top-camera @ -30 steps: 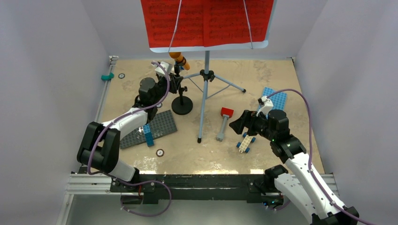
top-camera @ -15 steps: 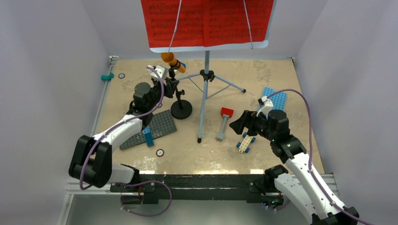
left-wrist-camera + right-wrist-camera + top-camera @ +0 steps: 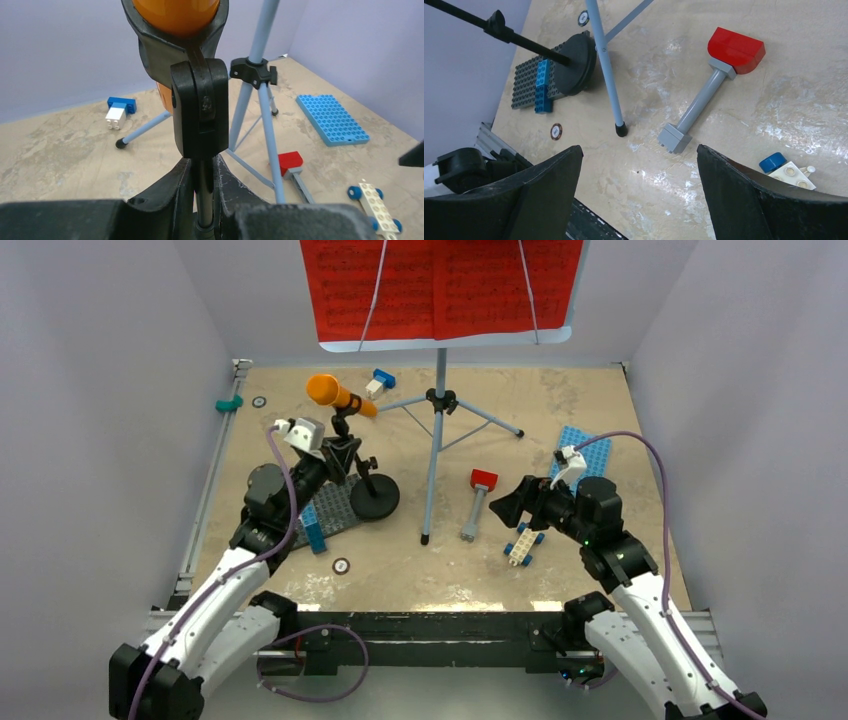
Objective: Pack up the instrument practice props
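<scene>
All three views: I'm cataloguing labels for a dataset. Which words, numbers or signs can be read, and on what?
No text can be read as words or numbers.
On the red pages: printed music staves, too small to read.
On the round stickers: markings too blurred to read.

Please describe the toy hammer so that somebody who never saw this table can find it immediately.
Start at the tall music stand with red pages and follow its pole down to the near foot. Just right of that foot lies the hammer. Unlike the white car and the blue plate nearby, it has a grey handle and a red head.
</scene>
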{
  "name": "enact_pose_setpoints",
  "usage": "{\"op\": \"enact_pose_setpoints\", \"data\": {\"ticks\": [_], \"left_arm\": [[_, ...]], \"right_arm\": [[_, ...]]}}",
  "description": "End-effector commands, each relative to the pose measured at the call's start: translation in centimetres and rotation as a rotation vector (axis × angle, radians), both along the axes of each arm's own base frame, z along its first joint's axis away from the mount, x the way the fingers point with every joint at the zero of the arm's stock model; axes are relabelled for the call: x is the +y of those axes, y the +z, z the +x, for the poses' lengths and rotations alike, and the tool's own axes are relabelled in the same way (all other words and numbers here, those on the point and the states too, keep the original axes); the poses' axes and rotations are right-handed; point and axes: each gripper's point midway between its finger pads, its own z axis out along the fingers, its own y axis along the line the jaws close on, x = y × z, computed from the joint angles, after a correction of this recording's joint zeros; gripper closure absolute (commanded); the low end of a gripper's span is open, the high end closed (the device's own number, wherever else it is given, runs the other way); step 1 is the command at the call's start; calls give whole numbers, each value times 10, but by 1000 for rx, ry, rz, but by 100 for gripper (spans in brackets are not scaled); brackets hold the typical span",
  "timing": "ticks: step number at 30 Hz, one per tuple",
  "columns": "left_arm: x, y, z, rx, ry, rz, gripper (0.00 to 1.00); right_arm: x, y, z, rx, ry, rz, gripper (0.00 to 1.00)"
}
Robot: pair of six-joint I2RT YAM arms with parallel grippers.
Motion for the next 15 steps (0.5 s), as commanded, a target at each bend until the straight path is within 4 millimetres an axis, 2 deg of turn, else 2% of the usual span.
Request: {"op": "enact_pose_setpoints", "data": {"ticks": [1,5,9,15], "left_arm": [[-9,45,-35,-91,-99,-89,100],[-17,34,-67,-45,-160,-124,100],[-25,34,-99,-55,-223,-138,100],[-41,23,-133,-20,-339,-101,100]], "right_arm": [[10,22,-6,-41,56,49,11],[12,18,-12,-28,83,46,11],[15,17,-18,-27,118,50,11],[16,21,-23,-38,153,20,12]]}}
